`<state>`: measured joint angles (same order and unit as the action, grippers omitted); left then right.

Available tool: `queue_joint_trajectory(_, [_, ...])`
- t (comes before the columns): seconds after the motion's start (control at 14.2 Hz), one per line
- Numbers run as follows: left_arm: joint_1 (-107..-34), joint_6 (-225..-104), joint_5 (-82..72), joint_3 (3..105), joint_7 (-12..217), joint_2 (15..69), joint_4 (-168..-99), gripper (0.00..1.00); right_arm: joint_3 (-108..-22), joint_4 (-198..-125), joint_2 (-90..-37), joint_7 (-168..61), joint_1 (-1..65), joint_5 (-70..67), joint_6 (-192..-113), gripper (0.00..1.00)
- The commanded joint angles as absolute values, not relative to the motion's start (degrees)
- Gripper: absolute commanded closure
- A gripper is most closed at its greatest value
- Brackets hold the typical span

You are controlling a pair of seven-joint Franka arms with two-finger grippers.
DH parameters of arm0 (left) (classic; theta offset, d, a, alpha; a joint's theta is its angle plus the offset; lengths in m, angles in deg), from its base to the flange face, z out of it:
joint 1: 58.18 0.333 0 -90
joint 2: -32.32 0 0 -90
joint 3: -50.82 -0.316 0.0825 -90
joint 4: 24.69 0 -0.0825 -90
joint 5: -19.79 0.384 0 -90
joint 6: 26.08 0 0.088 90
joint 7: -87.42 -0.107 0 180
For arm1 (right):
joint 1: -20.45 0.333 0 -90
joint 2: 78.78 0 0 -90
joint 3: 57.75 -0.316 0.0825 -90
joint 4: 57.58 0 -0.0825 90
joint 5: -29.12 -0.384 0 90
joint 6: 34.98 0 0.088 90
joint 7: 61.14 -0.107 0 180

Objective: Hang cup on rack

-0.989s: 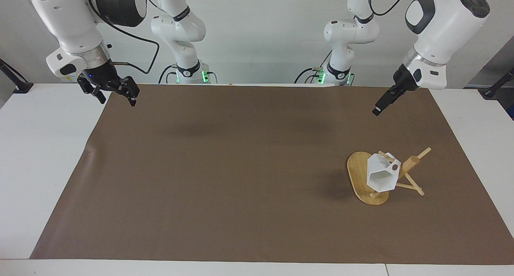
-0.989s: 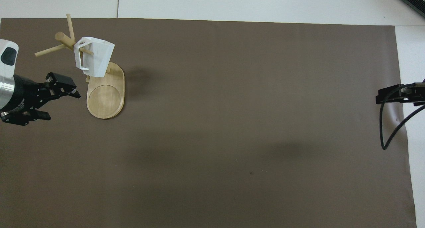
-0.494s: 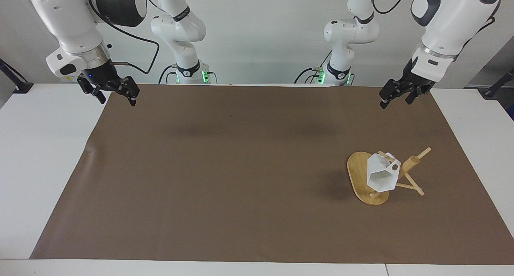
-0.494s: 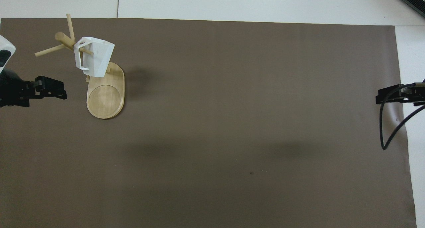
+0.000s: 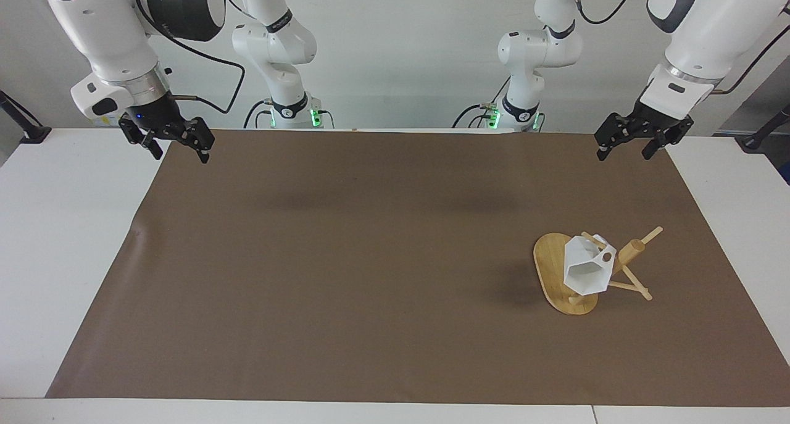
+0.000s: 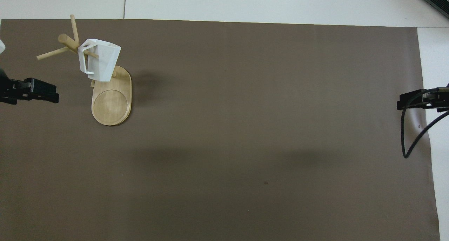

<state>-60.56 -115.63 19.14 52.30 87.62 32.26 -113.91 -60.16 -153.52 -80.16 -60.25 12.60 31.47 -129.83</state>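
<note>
A white table [image 5: 68,239] carries a broad brown mat [image 5: 345,270] that covers most of its top; bare white strips show at both ends and along the edge farthest from the robots. A plain pale wall stands at the robots' backs. Most of the mat lies open, with only soft shadows across its middle.

The right arm waits with the right gripper [image 5: 178,145] raised over the mat's corner at its own end, fingers spread and holding nothing. In the overhead view it is cut off by the frame, only a dark tip and a looping cable showing. The left gripper [image 5: 631,145] hangs over the mat's corner at the left arm's end, fingers also spread and empty; the overhead view cuts it off too.

The bamboo rack [image 5: 558,276] stands toward the left arm's end, well apart from both grippers, its post leaning in both views. The white faceted cup [image 5: 585,271] hangs on one peg through its handle, hiding part of the post and the pegs' crossing.
</note>
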Motion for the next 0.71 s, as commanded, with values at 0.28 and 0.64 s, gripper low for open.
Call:
queue_joint_trajectory(0.28, [-60.03,-114.50,20.49,52.32,83.90,27.57,-118.04,0.00,-60.12,-154.26,-80.80,-58.94,12.11,30.35,-129.81,0.00])
queue_joint_trajectory(0.64, [-60.03,-113.79,22.86,52.32,82.32,27.92,-117.42,0.00,-60.29,-154.17,-80.80,-58.94,12.19,30.35,-129.72,0.00])
